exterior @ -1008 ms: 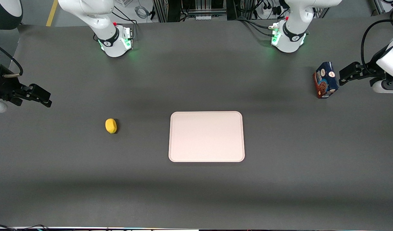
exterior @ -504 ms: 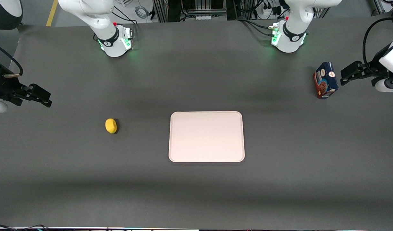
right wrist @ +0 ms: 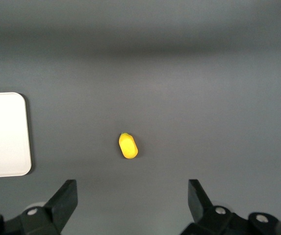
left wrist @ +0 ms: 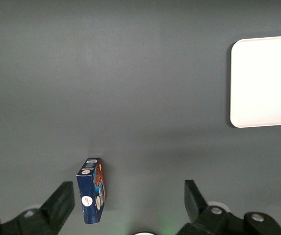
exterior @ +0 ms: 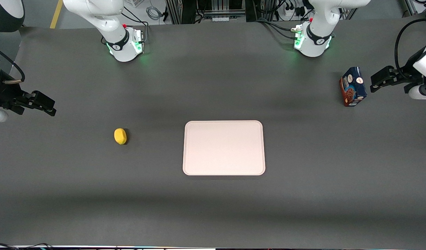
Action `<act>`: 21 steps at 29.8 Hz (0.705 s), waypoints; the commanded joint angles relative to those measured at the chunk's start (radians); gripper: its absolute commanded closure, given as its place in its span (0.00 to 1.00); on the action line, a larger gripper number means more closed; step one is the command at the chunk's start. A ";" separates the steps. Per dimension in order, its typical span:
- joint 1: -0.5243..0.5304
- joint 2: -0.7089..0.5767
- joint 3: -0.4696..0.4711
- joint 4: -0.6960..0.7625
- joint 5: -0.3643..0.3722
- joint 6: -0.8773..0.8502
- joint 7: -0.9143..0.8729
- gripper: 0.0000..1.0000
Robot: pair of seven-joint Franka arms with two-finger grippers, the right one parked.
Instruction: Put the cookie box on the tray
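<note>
Front cam, scanning across: yellow lemon-like thing [exterior: 120, 136] sits on the dark table [exterior: 213, 208] toward the parked arm's end. Tray [exterior: 223, 147] lies flat mid-table w/ nothing on it. Cookie box [exterior: 353, 86] stands upright toward the working arm's end, well apart from the tray & farther from the front cam than it. Gripper [exterior: 374, 82] hangs just beside the box, not touching. Wrist cam: fingers [left wrist: 60, 203] spread wide, nothing between them; box [left wrist: 92, 190] is near one finger but apart from it, tray corner [left wrist: 264, 81] well off.
</note>
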 commanded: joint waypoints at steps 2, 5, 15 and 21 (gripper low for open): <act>-0.001 -0.004 0.004 0.011 -0.001 -0.001 -0.009 0.00; 0.000 -0.007 0.005 0.013 -0.001 -0.002 -0.007 0.00; 0.000 -0.021 0.008 0.017 0.002 -0.033 -0.009 0.00; 0.012 -0.026 0.008 0.019 0.002 -0.038 -0.007 0.00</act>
